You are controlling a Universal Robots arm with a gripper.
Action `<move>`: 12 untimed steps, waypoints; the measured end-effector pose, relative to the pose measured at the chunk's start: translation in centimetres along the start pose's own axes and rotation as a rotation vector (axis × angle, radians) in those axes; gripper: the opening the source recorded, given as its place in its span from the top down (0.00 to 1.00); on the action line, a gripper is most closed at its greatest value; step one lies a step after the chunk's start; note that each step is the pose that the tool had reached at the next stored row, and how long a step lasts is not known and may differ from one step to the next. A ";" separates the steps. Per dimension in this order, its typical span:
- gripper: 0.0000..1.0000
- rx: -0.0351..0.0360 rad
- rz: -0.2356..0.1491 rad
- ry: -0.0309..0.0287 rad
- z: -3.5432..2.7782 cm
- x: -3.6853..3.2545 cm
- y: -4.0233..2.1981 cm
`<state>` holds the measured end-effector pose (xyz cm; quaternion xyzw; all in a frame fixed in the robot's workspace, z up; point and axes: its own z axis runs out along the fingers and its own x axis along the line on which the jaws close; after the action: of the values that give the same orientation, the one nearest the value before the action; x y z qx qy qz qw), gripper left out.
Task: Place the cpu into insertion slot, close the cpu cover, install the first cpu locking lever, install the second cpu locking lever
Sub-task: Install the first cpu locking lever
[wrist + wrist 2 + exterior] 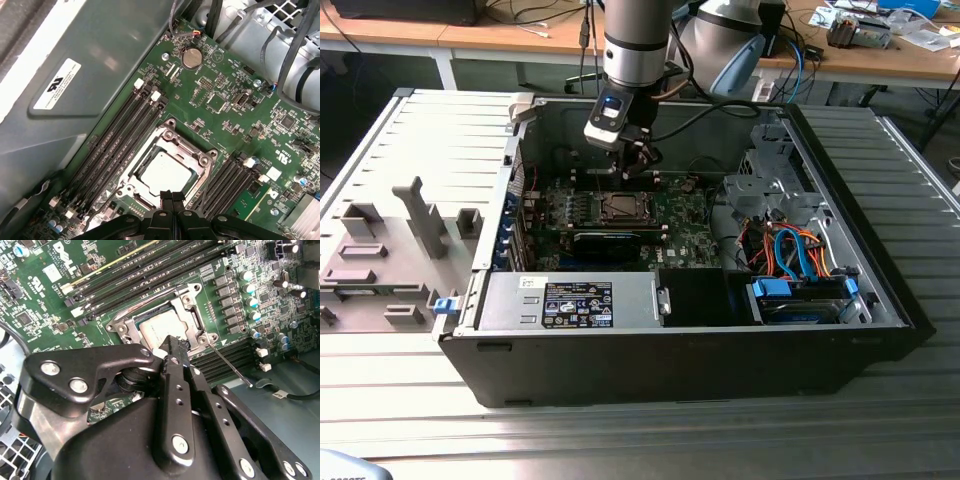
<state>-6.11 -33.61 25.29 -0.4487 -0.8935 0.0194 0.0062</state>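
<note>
Your black end effector (167,194), pressed together probably to push, sits beside the silvery cpu cover (187,142) framing the grey square cpu (165,172)

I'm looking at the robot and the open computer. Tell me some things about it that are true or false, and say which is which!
1. The chip lies inside the metal frame on the green board. True.
2. The hand holds the chip up in the air. False: the chip lies down on the board, and the hand is shut at the frame's edge.
3. The computer case is closed up. False: its side is open and you can see the parts inside.
4. A round silver battery sits on the board. True.
</note>
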 end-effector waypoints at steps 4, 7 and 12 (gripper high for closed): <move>0.89 0.0000 -0.011 -0.0005 0.00 0.00 0.00; 0.89 -0.0001 -0.018 -0.0007 0.00 0.00 0.00; 0.89 -0.0002 -0.031 -0.0013 0.00 0.00 0.00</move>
<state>-6.12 -33.61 25.29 -0.4348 -0.9003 0.0195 0.0059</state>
